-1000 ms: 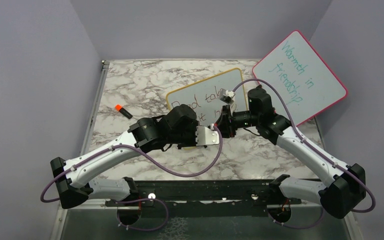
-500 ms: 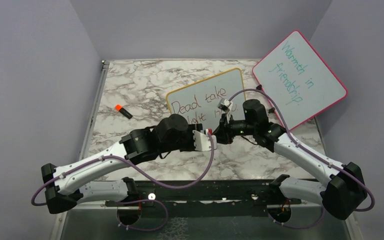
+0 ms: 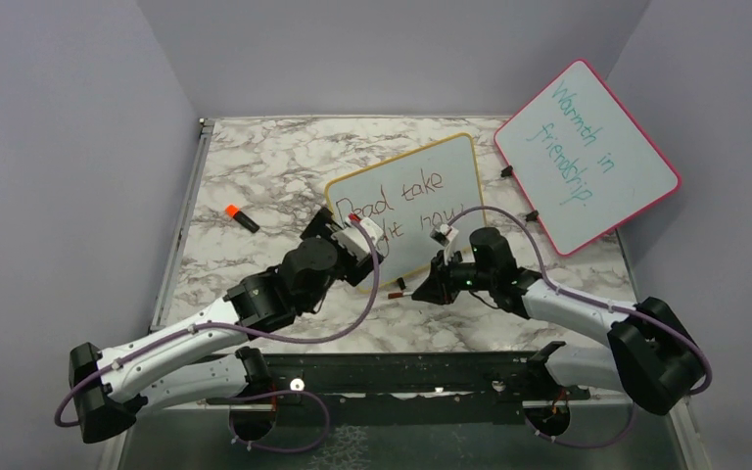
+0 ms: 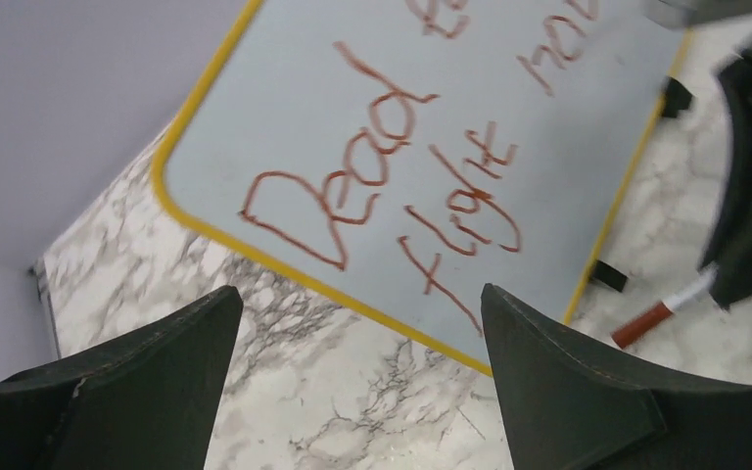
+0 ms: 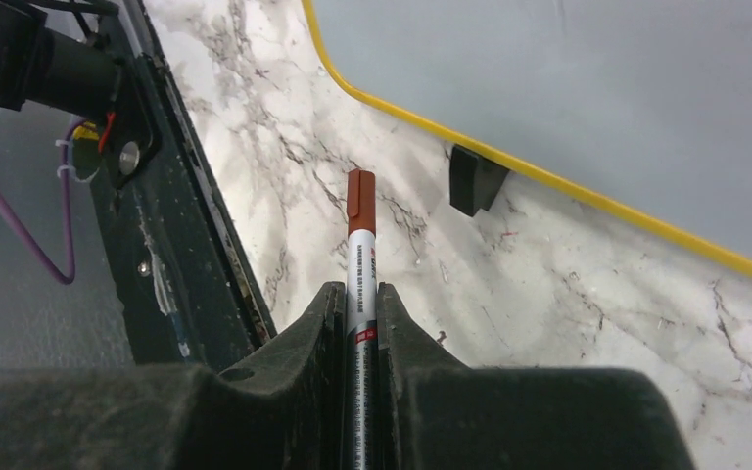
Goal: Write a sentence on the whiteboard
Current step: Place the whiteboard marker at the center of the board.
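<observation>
The whiteboard (image 3: 421, 191) with the yellow frame stands tilted on the marble table. The sentence (image 3: 397, 201) on it, in dark red-brown letters, reads "Dead take" over "flight now"; it also shows in the left wrist view (image 4: 421, 166). My left gripper (image 3: 331, 231) is open and empty at the board's lower left corner, its jaws wide apart (image 4: 357, 304). My right gripper (image 3: 423, 287) is shut on a capped red-brown marker (image 5: 360, 245), low over the table just in front of the board's near edge (image 5: 568, 98). The marker also shows in the top view (image 3: 399, 291).
A pink-framed board (image 3: 587, 157) with teal writing leans at the back right. A small orange-and-black cap (image 3: 241, 217) lies on the table's left side. A black clip foot (image 5: 475, 179) sits under the whiteboard's edge. The black rail (image 3: 401, 377) runs along the near edge.
The two grippers were close together in front of the board. My left gripper has swung left to the board's lower left corner. My right gripper has dropped toward the table with the marker.
</observation>
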You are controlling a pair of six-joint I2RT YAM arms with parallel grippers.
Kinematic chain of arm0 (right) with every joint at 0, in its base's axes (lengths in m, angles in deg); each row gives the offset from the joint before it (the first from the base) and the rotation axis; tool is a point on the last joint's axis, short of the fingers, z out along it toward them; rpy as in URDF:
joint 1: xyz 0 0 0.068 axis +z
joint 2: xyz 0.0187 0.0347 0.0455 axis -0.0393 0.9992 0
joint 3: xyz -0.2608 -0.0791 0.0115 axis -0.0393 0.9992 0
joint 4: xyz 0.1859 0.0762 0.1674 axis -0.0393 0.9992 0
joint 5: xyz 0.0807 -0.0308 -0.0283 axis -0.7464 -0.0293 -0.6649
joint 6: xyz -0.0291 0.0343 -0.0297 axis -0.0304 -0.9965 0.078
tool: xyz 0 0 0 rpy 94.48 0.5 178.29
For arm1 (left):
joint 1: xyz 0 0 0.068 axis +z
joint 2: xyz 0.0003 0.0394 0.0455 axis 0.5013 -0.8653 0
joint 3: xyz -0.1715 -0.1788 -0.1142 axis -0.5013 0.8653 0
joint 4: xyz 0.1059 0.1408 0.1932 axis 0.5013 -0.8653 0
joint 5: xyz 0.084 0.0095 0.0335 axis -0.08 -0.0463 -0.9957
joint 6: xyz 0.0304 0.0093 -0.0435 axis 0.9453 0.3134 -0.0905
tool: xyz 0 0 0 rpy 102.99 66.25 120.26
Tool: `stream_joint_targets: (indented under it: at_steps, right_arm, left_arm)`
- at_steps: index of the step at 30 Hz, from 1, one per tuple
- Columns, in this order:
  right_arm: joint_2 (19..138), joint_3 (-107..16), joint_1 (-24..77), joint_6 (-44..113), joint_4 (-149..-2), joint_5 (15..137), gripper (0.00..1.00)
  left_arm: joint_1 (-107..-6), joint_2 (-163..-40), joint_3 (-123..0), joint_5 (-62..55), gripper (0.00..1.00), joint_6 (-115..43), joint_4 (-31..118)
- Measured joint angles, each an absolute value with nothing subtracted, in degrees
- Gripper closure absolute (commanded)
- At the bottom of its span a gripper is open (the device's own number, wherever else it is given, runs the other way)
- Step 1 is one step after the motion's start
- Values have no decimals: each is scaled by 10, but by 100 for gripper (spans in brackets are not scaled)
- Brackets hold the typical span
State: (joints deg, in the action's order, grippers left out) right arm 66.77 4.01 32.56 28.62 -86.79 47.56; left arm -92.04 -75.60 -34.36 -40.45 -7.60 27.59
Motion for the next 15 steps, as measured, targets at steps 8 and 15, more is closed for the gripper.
stream_joint_targets:
  at_steps: [8, 15]
  right_arm:
    - [722, 96, 326, 253, -949, 485, 74]
    - [728, 108, 326, 236, -961, 531, 43]
  left_arm:
    - [-737, -738, -348, -426, 6, -220, 307]
    - [-576, -691, -321, -385, 4, -294, 329]
